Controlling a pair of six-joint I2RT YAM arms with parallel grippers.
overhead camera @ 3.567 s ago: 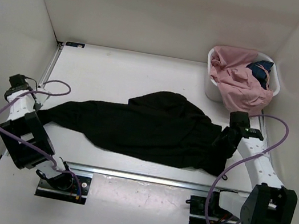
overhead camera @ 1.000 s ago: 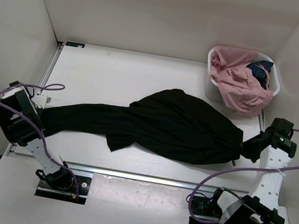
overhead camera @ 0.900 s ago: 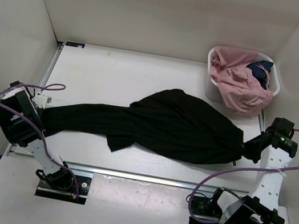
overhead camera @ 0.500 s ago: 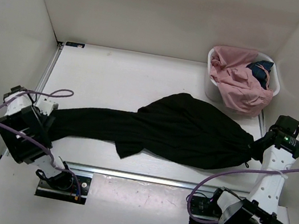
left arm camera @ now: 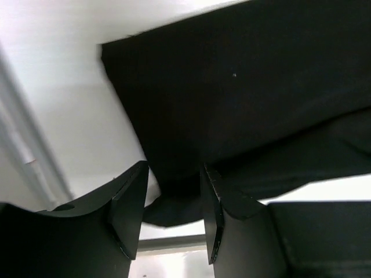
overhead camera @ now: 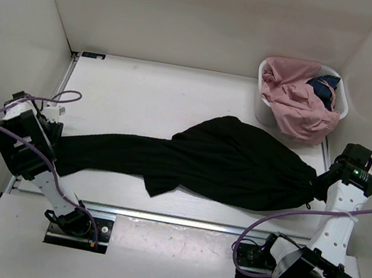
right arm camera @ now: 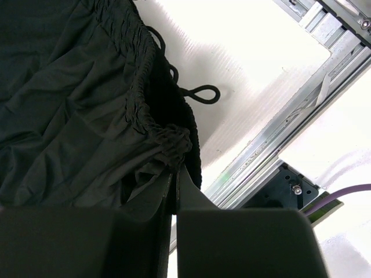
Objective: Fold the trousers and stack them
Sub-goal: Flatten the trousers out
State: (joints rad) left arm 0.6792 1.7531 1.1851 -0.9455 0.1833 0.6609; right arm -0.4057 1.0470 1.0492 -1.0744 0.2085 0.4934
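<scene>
Left jaws parted at the trousers' (overhead camera: 225,162) leg end, right jaws pinched shut on the waistband (right arm camera: 148,98)

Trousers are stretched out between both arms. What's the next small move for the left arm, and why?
Probably close the left gripper on the leg end. Its jaws stand apart with black cloth showing in the gap, while the right gripper is shut on the waistband, so the trousers are held at one end only.

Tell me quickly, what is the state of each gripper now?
Left gripper: open, jaws apart over the leg end of the trousers.
Right gripper: closed, holding the trousers at the waistband.
</scene>
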